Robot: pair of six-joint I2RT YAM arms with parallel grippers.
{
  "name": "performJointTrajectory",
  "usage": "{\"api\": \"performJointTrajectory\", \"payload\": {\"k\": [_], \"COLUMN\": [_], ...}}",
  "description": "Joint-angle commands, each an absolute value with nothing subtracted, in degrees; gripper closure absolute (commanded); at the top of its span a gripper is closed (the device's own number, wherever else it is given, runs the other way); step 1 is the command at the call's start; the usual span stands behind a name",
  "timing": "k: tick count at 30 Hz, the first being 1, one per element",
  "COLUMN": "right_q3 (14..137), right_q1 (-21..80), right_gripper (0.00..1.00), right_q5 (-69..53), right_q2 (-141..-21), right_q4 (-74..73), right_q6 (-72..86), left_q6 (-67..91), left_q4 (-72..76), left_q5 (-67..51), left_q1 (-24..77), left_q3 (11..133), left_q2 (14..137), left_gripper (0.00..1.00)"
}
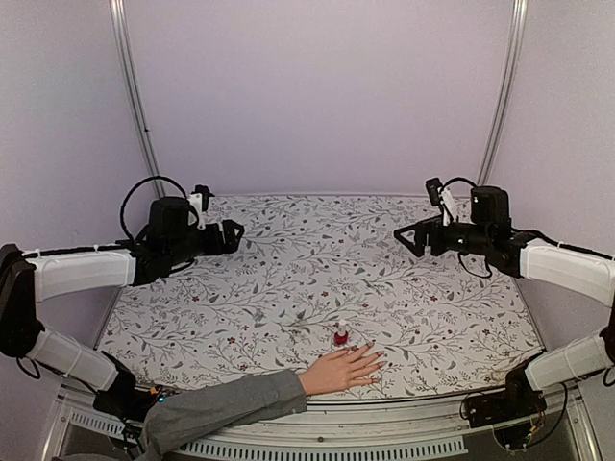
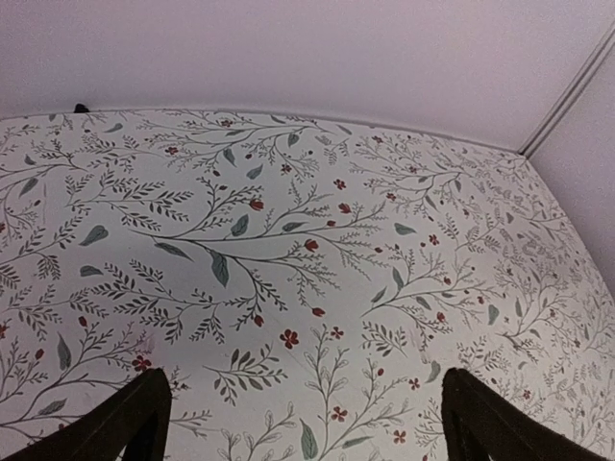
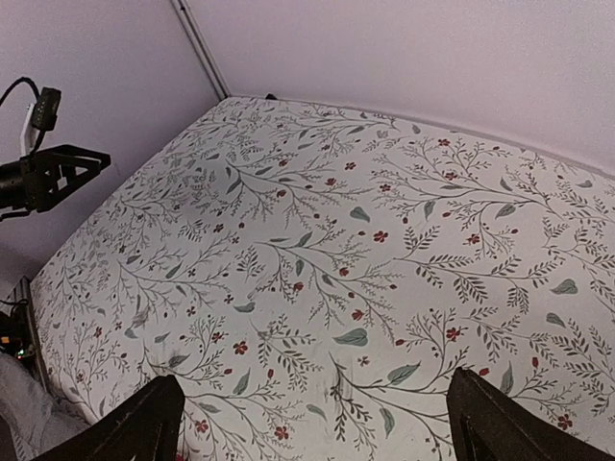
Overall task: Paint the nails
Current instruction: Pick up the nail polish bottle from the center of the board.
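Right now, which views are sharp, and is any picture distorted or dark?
Top external: soft even light, the side posts look curved, the nails too small to resolve. Left wrist: tablecloth print sharp, gripper fingers only dark silhouettes. Right wrist: the same, no glare.

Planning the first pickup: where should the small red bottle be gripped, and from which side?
Probably the white cap, from above or from the far side. The bottle stands upright with the cap as its narrow top, and the hand lies close on its near side, blocking a low approach there.
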State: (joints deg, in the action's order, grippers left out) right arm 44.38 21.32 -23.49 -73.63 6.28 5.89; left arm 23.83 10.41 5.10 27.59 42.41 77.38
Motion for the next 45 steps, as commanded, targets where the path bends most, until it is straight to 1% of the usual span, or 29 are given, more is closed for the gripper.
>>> {"api": "performJointTrajectory", "payload": {"k": [1,8,13,17,22,28,32,40,45], "right_q3": [45.61,44.30,45.95,48.13,52.41,56.64,58.80,61.71,62.93], "right_q1": [24.53,29.50,37.31,44.08,52.12,55.77,56.15,56.47,56.68], "right_gripper": [0.01,0.01,0.02,0.06,0.08,0.12,0.18,0.34,0.40], "right_q5": [-27.13,-32.07,-28.86,-25.51,-19.17,-15.33,-13.90,-12.88,-12.12], "right_q2": [-70.62,-68.10,-68.82,-71.25,-77.64,-84.44,-87.50,-91.66,-93.66], "right_q4": [-2.03,-8.43,-14.62,-18.48,-22.48,-23.69,-23.99,-24.95,-25.70], "right_q6": [2.60,1.15,-0.12,0.05,1.73,3.19,4.69,5.53,5.54], "left_q6": [22.01,15.01,13.36,13.72,14.54,15.40,15.57,16.06,16.17], "left_q4": [8.65,7.77,8.63,10.64,12.75,15.09,16.17,16.57,17.13], "left_q5": [8.63,-0.58,-3.89,-5.27,-6.08,-8.09,-8.78,-7.24,-6.69], "left_q1": [32.62,39.18,40.89,41.33,41.49,41.62,41.77,41.86,41.90], "left_q3": [41.20,40.89,39.35,37.00,34.62,32.99,32.26,31.36,30.63], "left_q2": [74.68,72.69,71.58,70.21,69.22,69.38,69.52,70.40,70.31], "left_gripper": [0.00,0.00,0.00,0.00,0.00,0.00,0.00,0.00,0.00]}}
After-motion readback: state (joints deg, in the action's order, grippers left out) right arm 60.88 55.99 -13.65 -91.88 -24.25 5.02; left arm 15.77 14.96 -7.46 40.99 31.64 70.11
